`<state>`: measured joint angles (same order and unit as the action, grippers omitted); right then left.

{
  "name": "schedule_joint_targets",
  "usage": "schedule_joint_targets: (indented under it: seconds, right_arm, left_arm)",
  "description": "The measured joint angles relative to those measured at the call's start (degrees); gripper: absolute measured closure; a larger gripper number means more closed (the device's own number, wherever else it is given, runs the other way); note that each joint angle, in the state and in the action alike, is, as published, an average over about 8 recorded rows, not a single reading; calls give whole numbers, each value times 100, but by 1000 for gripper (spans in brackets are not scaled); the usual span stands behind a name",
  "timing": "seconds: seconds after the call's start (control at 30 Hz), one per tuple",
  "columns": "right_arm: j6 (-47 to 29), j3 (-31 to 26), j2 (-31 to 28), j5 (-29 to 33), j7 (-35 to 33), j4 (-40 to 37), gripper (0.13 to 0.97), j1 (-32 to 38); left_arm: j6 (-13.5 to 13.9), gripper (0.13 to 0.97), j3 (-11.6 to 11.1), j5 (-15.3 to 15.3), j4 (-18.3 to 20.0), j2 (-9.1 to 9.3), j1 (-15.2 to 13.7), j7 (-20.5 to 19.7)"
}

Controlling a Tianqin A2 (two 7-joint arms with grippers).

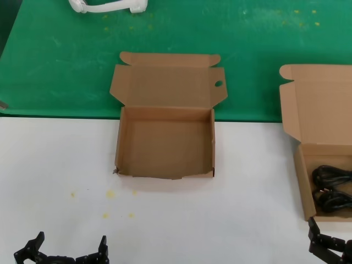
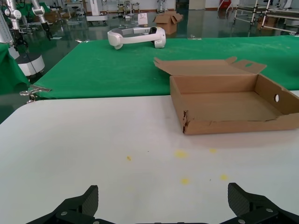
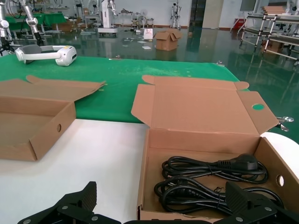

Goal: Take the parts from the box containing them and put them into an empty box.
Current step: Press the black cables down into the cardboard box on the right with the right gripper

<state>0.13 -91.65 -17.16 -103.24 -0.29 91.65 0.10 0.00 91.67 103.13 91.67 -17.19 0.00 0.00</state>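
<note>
While both arms wait low over the white bench [image 1: 55, 165], my left claw [image 1: 66, 254] sits lower left with fingers apart, and my right claw [image 1: 330, 245] sits lower right, also spread. Empty box [image 1: 165, 140] lies centre frame, lid back. Cables [image 3: 212, 179] rest coiled inside the full box [image 1: 305, 181] at right edge.

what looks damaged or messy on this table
The empty shallow brown cardboard box has a ragged, torn front edge, worst at its front left corner. Small yellow stains dot the white tabletop in front of it. The black coiled cables lie neatly in the other brown cardboard box.
</note>
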Motion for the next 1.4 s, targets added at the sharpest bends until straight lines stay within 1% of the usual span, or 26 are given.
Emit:
schedule_joint_targets:
  seconds: [0.37,0.5,0.6,0.73,0.87,0.97,1.07,1.17,1.4]
  right_arm:
    - [12,-13,-10,-6,-1,1,129,3]
    - [197,-240,-207,-165,-34,47,129,50]
    - [485,-571,-505,-454,-154,140,129,112]
    - [989,-1078,-999,-1019,-524,375,129,197]
    - [1624,-1545,-1514,-1715,-1105,704,129,266]
    - [2128,-1777,-1842,-2219,-1565,922,129,283]
    - [2593,-1858,-2090,-2617,-1965,1076,129,245]
    - [2954,-1817,-2264,-2868,-2262,1188,129,163]
    - [3448,-1703,-2506,-3077,-2871,1431,129,66]
  left_arm:
    - [0,132,0,0,0,0,0,0]
    - [0,132,0,0,0,0,0,0]
    - [0,132,0,0,0,0,0,0]
    - [0,132,0,0,0,0,0,0]
    - [0,132,0,0,0,0,0,0]
    - [0,132,0,0,0,0,0,0]
    - [0,132,0,0,0,0,0,0]
    - [0,132,0,0,0,0,0,0]
    - [0,132,0,0,0,0,0,0]
